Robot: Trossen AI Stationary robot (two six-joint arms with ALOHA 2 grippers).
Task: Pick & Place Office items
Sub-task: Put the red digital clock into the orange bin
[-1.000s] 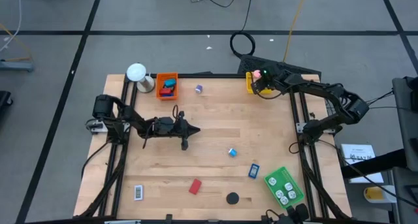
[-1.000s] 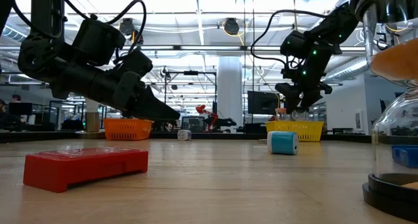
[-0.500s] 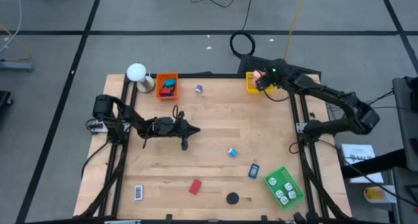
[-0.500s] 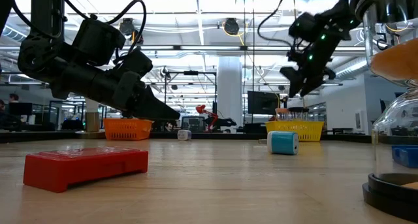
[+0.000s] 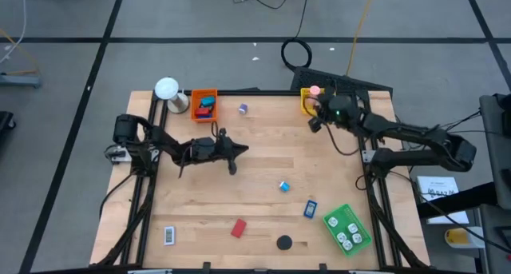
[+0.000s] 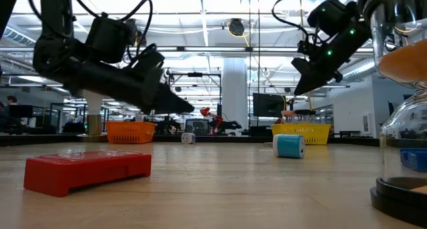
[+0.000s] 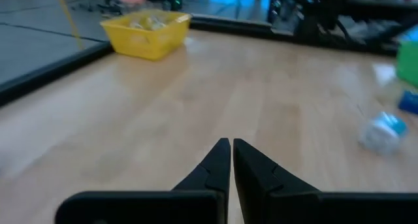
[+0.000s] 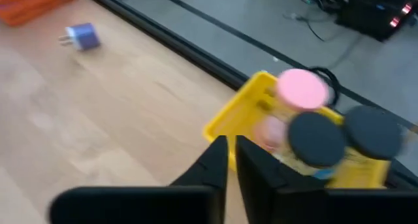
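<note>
The right gripper (image 5: 314, 124) hangs just beside the yellow tray (image 5: 308, 101) at the table's far right corner, its fingers pressed together on nothing, as the right wrist view shows. In that tray clear jars, one with a pink lid (image 8: 301, 89) and two with black lids (image 8: 316, 139), rise above the rim. The left gripper (image 5: 243, 148) is also closed and empty, held low over the middle of the table (image 5: 263, 158).

The loose office items lie well apart: a purple plug adapter near the orange tray (image 5: 204, 105), a blue plug adapter at mid-table, a blue rectangle (image 5: 310, 208) beside the green tray (image 5: 346, 228), and a red rectangle (image 5: 238, 228), a black disc (image 5: 284, 243) and a black-and-white rectangle (image 5: 169, 236) along the near edge.

The next pick probably suits the blue plug adapter, which lies between both arms. The chosen gripper should spread its fingers before descending, straddle the adapter across its sides, and close gently so it does not squirt away.

What fills the orange tray is hard to make out beyond blue and red pieces. The yellow tray's lower contents are hidden under the lids.
</note>
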